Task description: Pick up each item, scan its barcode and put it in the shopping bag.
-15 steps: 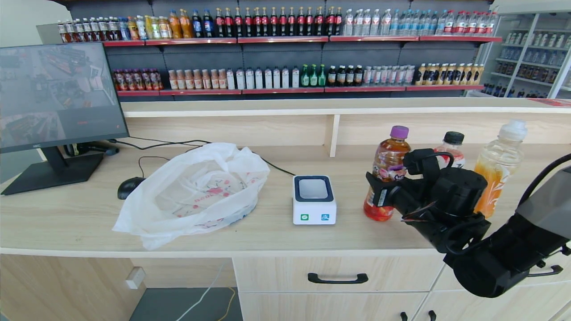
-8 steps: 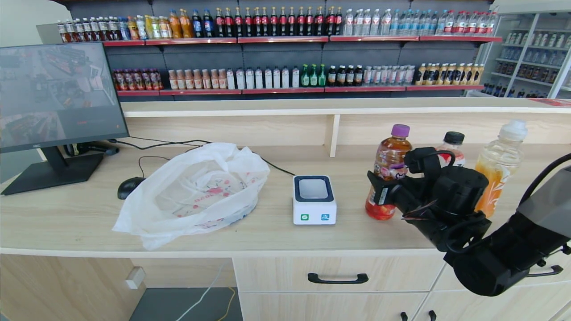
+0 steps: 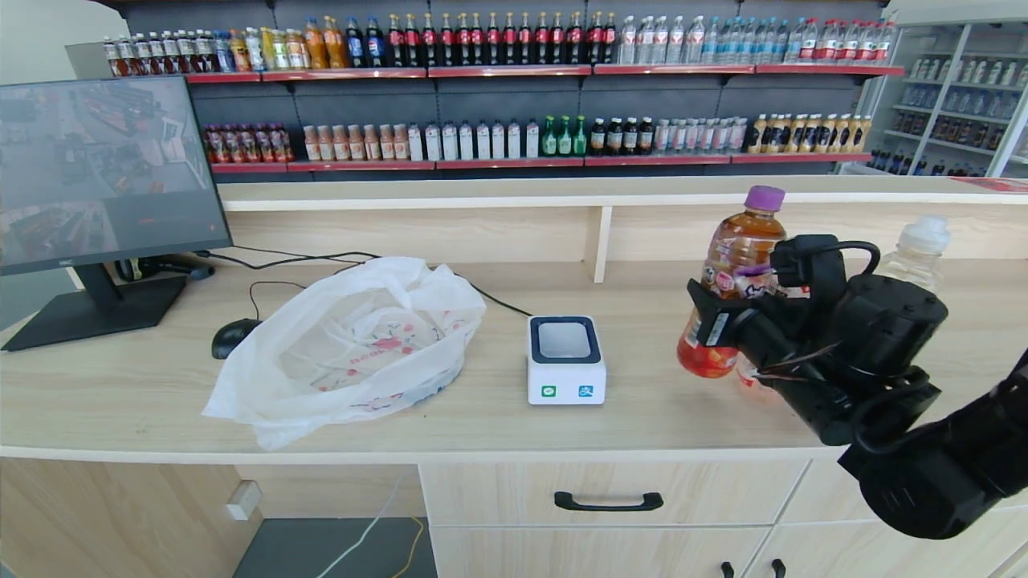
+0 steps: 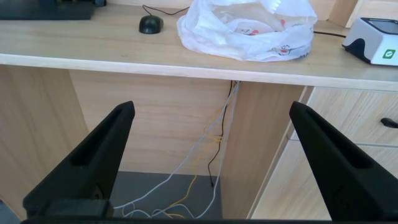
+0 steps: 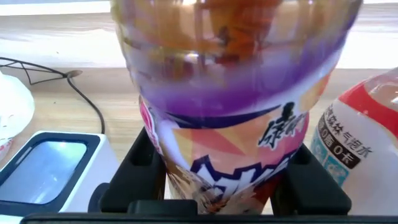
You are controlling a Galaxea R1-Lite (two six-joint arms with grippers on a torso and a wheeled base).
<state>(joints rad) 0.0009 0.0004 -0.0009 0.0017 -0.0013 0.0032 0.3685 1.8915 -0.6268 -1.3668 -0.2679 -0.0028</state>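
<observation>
My right gripper (image 3: 725, 323) is clamped around the lower body of the purple-capped tea bottle (image 3: 737, 255), jaws spread just to the bottle's width. The bottle stands nearly upright with a slight lean. It looks clear of the wooden counter (image 3: 120, 401), to the right of the white scanner (image 3: 564, 359). My left gripper (image 4: 208, 165) hangs wide open and empty below the counter's front edge.

The step in hand, as I judge it, is the carry to the scan. I want to sweep the bottle left over the counter, stopping well short of the white shopping bag (image 3: 353, 345), and hold it above the scanner, whose dark window faces up. That means the label must turn downward (a slow wrist roll, since the liquid will slosh and round plastic may slip in the grip). I would keep the bottle high enough not to knock the scanner.

Some things I can't make out. The bag's mouth is lost among its folds. The arm covers most of the clear-capped bottle (image 3: 915, 249) and nearly all of the red-and-white-labelled bottle (image 5: 364, 140) just beside my load, so a careless swing could clip them. I cannot find the barcode on the label from any camera, and the far finger's contact is hidden behind the bottle.
</observation>
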